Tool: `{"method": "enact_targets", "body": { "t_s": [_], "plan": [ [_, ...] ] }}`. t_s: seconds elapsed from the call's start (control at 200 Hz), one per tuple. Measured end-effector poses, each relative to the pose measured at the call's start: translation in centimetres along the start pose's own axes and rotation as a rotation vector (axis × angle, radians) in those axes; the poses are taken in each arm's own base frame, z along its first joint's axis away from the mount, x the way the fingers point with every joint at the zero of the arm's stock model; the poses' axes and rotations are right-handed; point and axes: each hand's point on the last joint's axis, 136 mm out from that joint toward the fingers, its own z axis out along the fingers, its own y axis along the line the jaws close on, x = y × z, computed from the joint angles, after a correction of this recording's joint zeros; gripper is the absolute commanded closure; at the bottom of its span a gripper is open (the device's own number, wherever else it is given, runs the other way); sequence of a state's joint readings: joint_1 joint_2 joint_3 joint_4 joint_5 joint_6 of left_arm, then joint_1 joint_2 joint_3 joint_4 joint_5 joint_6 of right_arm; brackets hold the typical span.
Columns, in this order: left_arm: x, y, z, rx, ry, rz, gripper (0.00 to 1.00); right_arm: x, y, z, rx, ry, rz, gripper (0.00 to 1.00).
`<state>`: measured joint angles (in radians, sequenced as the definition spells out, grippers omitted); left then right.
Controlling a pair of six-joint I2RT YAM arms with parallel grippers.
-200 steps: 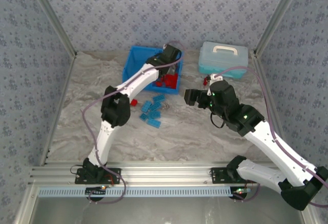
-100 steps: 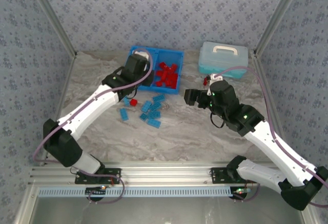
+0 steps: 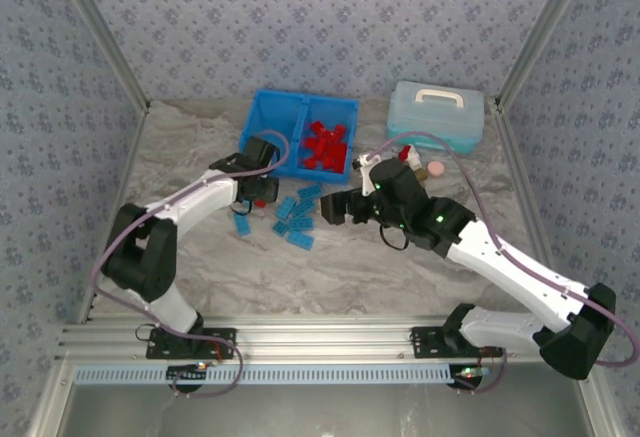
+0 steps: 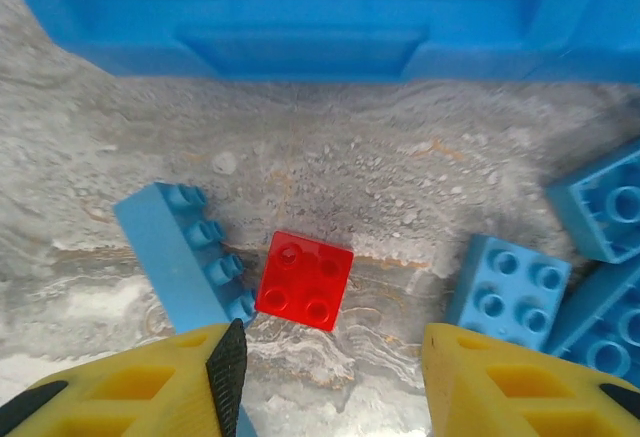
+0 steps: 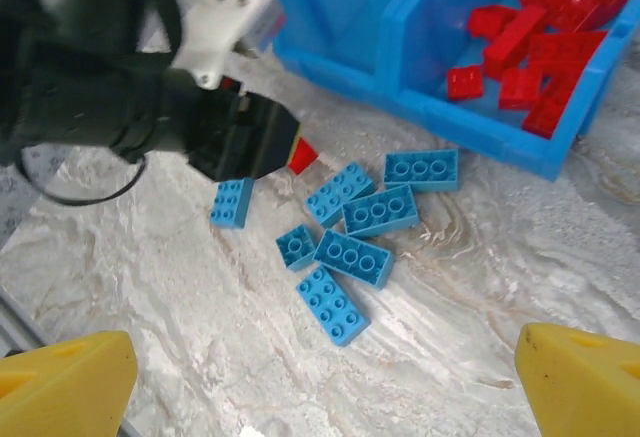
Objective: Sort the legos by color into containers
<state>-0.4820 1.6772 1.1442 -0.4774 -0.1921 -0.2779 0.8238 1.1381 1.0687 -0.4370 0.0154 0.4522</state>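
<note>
One red lego [image 4: 303, 280] lies flat on the marble table just ahead of my left gripper [image 4: 335, 377], which is open with nothing between its fingers. Light blue legos lie to either side of it: a long one [image 4: 185, 257] on the left, others [image 4: 505, 292] on the right. In the top view my left gripper [image 3: 258, 189] hovers in front of the blue bin [image 3: 262, 107]. Its left compartment [image 3: 280, 127] is bare; the right one holds a pile of red legos [image 3: 325, 147]. My right gripper [image 5: 325, 387] is open above the loose blue legos [image 5: 350, 227].
A pale blue lidded case [image 3: 437, 117] with a white handle stands at the back right. A pink disc [image 3: 436, 170] lies in front of it. Patterned walls and metal posts close in the table. Bare marble [image 3: 200, 257] spreads to the front and left.
My left arm has swung back from the bin's right compartment and come down to the table over the red lego. My right gripper has moved left, over the blue legos.
</note>
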Motion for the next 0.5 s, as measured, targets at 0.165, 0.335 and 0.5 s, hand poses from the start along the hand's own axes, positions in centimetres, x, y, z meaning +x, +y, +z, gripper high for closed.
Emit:
{"method": "enact_targets", "body": {
  "t_s": [0.165, 0.335, 0.5],
  "plan": [
    [0.8, 0.1, 3.3, -0.013, 0.074, 0.009, 0.48, -0.4, 0.2, -0.1, 0.000, -0.010, -0.003, 0.00],
    [0.6, 0.1, 4.5, -0.021, 0.084, 0.018, 0.44, -0.9, 0.2, -0.3, 0.007, -0.025, -0.003, 0.00],
    [0.5, 0.2, 4.9, -0.030, 0.078, 0.025, 0.44, -0.9, 0.1, -0.3, 0.010, -0.025, -0.003, 0.00]
  ]
}}
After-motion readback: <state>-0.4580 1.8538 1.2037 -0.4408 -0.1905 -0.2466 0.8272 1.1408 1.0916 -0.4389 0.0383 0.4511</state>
